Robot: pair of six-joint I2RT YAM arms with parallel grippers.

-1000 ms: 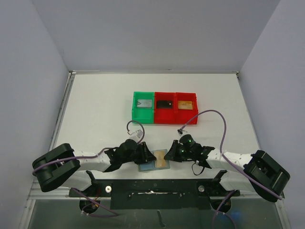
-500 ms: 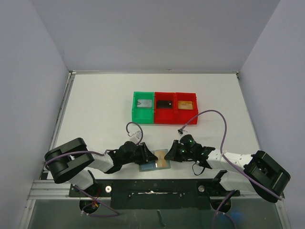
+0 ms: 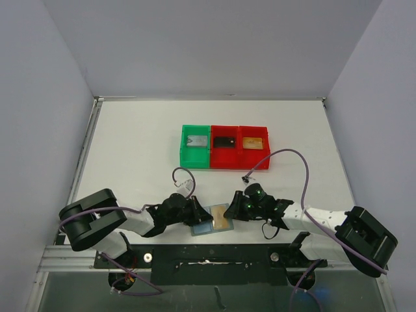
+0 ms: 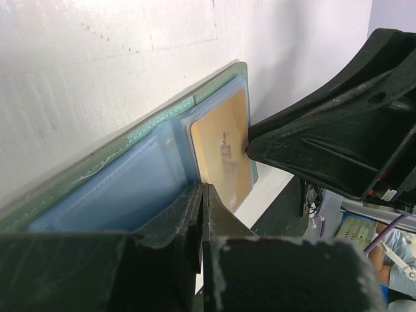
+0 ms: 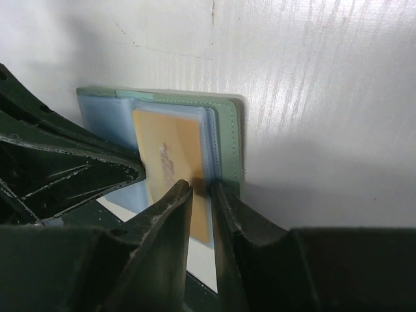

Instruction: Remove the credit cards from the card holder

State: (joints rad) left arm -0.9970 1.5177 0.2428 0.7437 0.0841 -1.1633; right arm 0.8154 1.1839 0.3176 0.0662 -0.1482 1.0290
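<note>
White table (image 3: 130, 149), 6 o'clock: left gripper (image 4: 203, 195) together at card holder (image 4: 123, 188), right gripper (image 5: 200, 188) barely apart astride credit card (image 5: 166, 149), may slip off.

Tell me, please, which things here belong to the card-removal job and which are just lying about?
Job in hand: card holder; gold card in its sleeve.
Lying about, untouched: green bin; two red bins.

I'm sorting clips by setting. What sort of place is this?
Probably a robotics lab test cell: a white table enclosed by plain grey panels, two robot arms bolted to a black rail, and coloured bins set out on it.
</note>
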